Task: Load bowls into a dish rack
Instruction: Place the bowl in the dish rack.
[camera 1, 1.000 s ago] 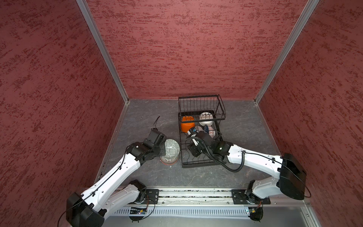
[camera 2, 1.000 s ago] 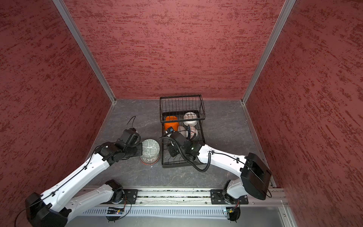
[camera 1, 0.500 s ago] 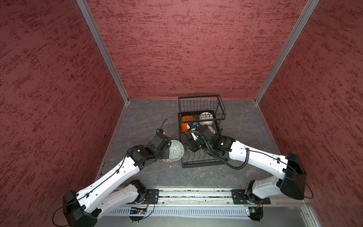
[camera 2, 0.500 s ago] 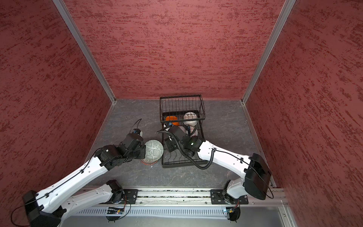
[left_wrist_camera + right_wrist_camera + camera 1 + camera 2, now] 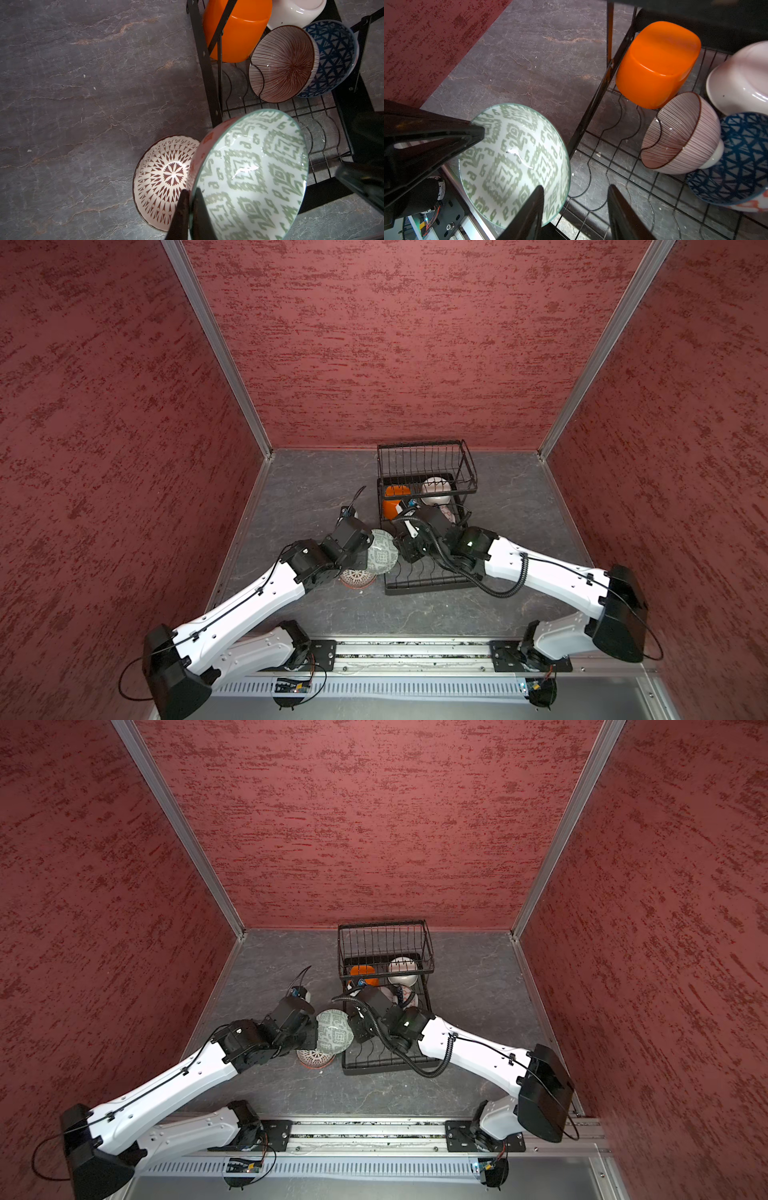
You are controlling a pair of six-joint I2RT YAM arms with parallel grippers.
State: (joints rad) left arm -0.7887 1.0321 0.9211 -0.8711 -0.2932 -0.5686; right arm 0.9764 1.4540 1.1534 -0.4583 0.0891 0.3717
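since a second ago, carried the green-patterned bowl (image 5: 249,176) sideways with the left gripper (image 5: 190,194), pinched tight on its rim, closing the gap to the right gripper (image 5: 575,188) rising over the dish rack (image 5: 428,587). now held on edge just ahead of the right gripper, jaws half spread and gripping nothing; one finger overlapping the bowl's face, contact unclear. looks like a handover or guided slotting about to start, no placement yet. from the left wrist: red-patterned bowl (image 5: 162,178) lying on the table (image 5: 83,104) below the left gripper, with orange bowl (image 5: 236,31), striped bowl (image 5: 284,64), blue bowl (image 5: 334,58) and white bowl (image 5: 297,12) racked beyond it. in both top views, striped and blue largely hidden under the right arm (image 5: 540,572).
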